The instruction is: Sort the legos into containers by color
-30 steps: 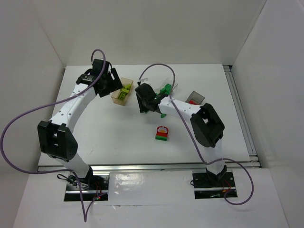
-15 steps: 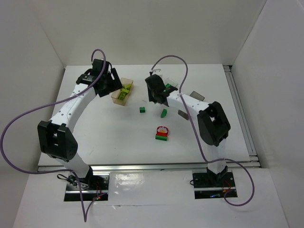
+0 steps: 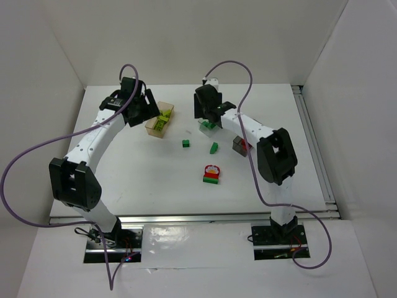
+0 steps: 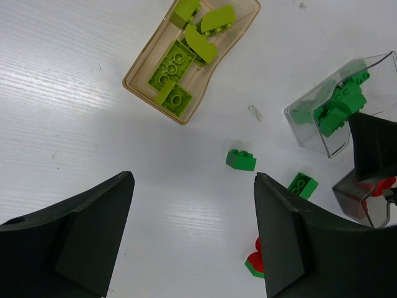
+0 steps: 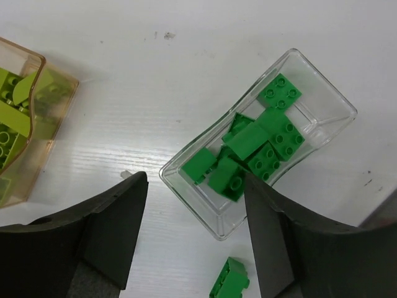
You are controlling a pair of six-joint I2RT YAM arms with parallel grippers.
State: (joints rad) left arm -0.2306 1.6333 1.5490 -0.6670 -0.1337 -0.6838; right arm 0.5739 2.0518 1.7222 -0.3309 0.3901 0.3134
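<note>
My left fingers (image 4: 102,223) hang spread and empty near the amber tub (image 4: 142,68) of lime bricks (image 4: 177,62). My right fingers (image 5: 115,214), also spread and empty, hover over the clear tub (image 5: 329,115) of green bricks (image 5: 260,146) toward the far edge of the desk (image 3: 155,180).

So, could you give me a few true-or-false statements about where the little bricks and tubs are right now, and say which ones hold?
1. The amber tub holds only lime yellow-green bricks. True.
2. The clear tub is empty. False: several dark green bricks lie in it.
3. A loose green brick and a second loose green brick lie on the table. True.
4. The right gripper is clamped on a brick. False: its fingers stand apart with nothing held between them.
5. Every red piece is in a tub. False: a red piece sits on a green one out on the table, apart from the grey tub.
</note>
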